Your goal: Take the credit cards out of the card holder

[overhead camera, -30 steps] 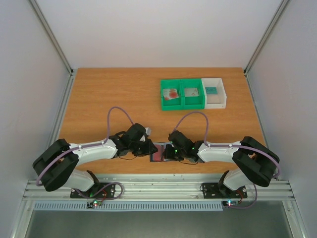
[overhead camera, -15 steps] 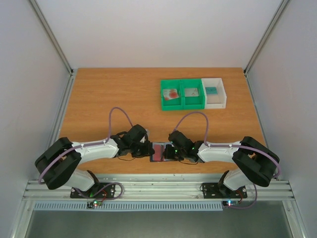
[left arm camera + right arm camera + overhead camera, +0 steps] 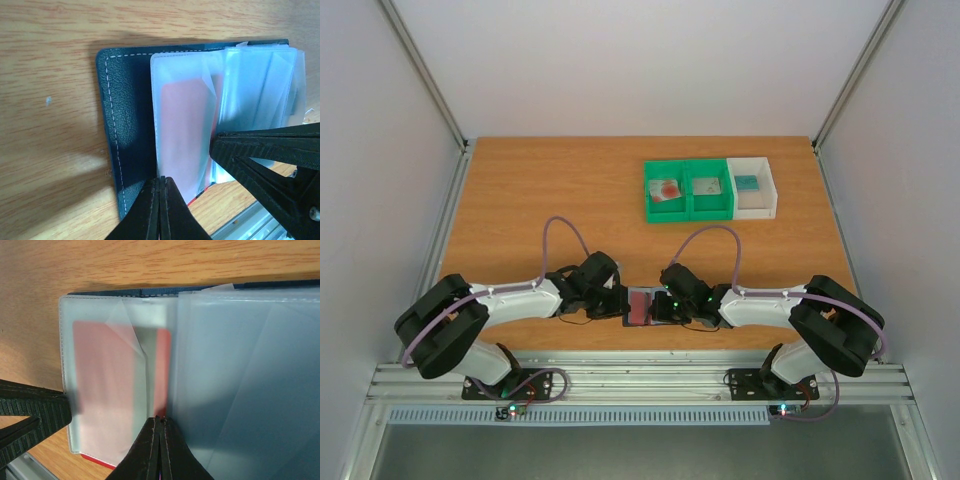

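Observation:
The card holder (image 3: 642, 306) lies open on the table near the front edge, between my two grippers. Its navy cover (image 3: 127, 115) with white stitching carries clear plastic sleeves. A red credit card (image 3: 182, 135) sits inside the leftmost sleeve, and it shows as red and pink (image 3: 100, 375) in the right wrist view. My left gripper (image 3: 161, 179) is shut, its tips resting where the cover meets the sleeve. Over the sleeves' fold my right gripper (image 3: 159, 420) is also shut, tips down beside the card's right edge. Nothing is pinched in either one.
Two joined green bins (image 3: 687, 189) and a white bin (image 3: 753, 187) stand at the back right, each with a card-like item inside. The metal rail of the table front (image 3: 640, 380) runs just in front of the card holder's near side.
My left gripper has shut and come down a little, onto the card holder's left side. The right gripper and the card holder have stayed put.

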